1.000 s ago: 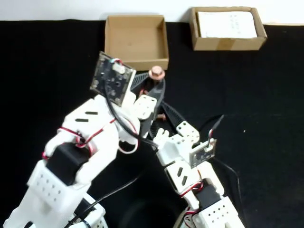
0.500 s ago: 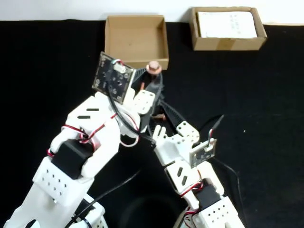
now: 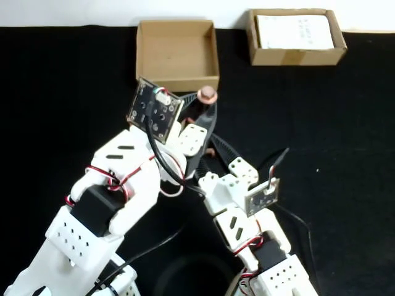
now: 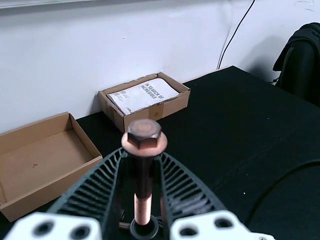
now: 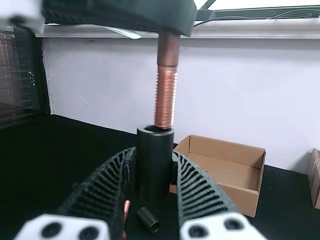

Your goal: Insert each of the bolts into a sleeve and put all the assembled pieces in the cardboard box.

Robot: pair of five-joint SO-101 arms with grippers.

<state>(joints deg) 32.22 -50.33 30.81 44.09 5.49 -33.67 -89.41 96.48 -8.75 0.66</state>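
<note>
- While my left gripper [image 4: 141,156] clamps the bolt [image 4: 143,140] upright, my right gripper [image 5: 153,152] pinches the sleeve [image 5: 154,165] beneath it, with the threaded tip just entering the sleeve's mouth.
- A spare sleeve [image 5: 148,219] and a second bolt [image 5: 125,211] lie below, unassembled.
- The cardboard box [image 3: 176,55], far left, holds nothing, so I judge that most of the work remains.

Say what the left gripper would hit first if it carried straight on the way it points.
Nothing close: past the bolt the left gripper faces open space at first. Its wrist view puts the paper-filled box roughly ahead, though it may pass over or beside it; depth is unclear.
</note>
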